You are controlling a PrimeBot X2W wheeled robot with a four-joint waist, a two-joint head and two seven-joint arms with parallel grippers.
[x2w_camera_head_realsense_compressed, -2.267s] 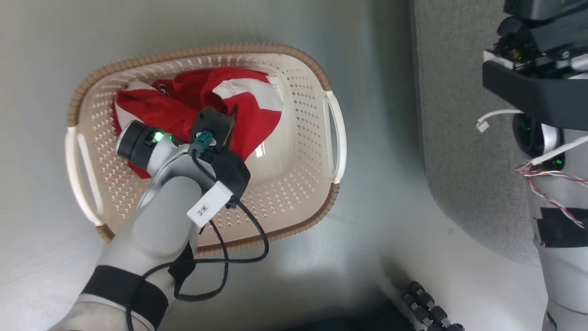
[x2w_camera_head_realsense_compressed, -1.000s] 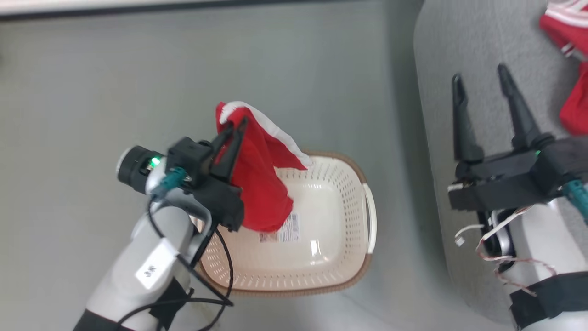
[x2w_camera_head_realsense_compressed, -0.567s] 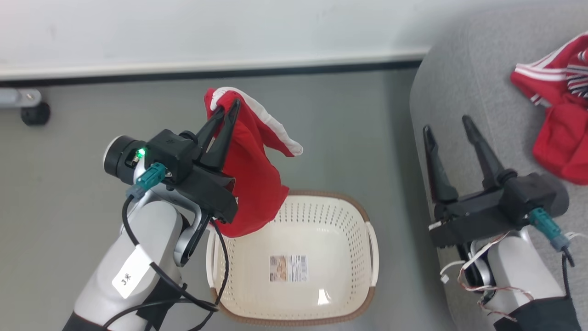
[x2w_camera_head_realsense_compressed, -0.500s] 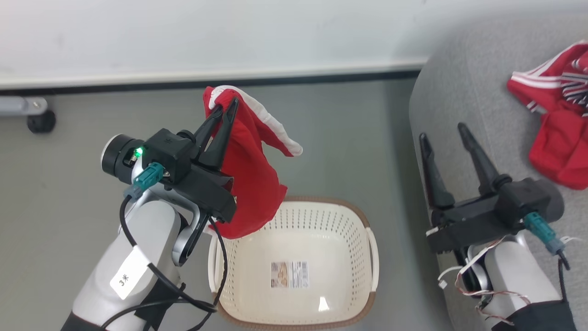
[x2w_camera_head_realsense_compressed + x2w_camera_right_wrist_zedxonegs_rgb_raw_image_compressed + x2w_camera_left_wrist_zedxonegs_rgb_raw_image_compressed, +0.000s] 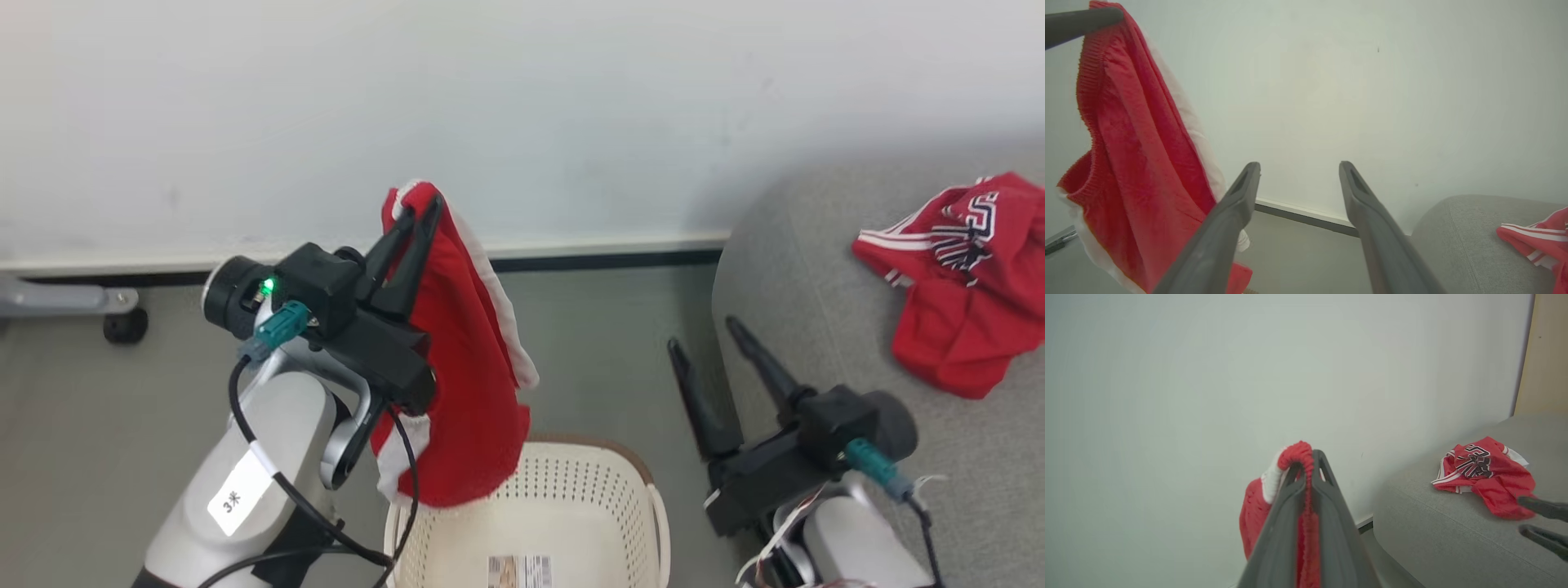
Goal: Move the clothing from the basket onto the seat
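Left gripper (image 5: 420, 209): jaws pinched together on a bunched edge of the plain red garment (image 5: 469, 392). The fingers point up toward the wall (image 5: 522, 106).
Left gripper, own wrist view (image 5: 1306, 457): a ridge of red fabric runs between the two closed fingers and curls over their tips.
Plain red garment, position: raised off the floor (image 5: 98, 425) and hanging straight down from the left fingertips. White trim shows along its right edge and lower hem. In the head view the hem overlaps the basket's upper left rim; contact cannot be told.
Right gripper (image 5: 702, 335): jaws spread wide with nothing between them (image 5: 1299, 165). It sits low at the left edge of the seat (image 5: 816, 327), between basket and seat and well apart from both garments.
Jersey (image 5: 963, 286): lies crumpled on the seat cushion, black-and-white lettering facing up, striped trim at its left side (image 5: 1484, 473).
Basket (image 5: 588, 498): stands on the floor below the held garment, cut off by the bottom edge of the head view. A printed label (image 5: 518, 567) lies on its bottom.
Seat, position: right of the basket, against the wall.
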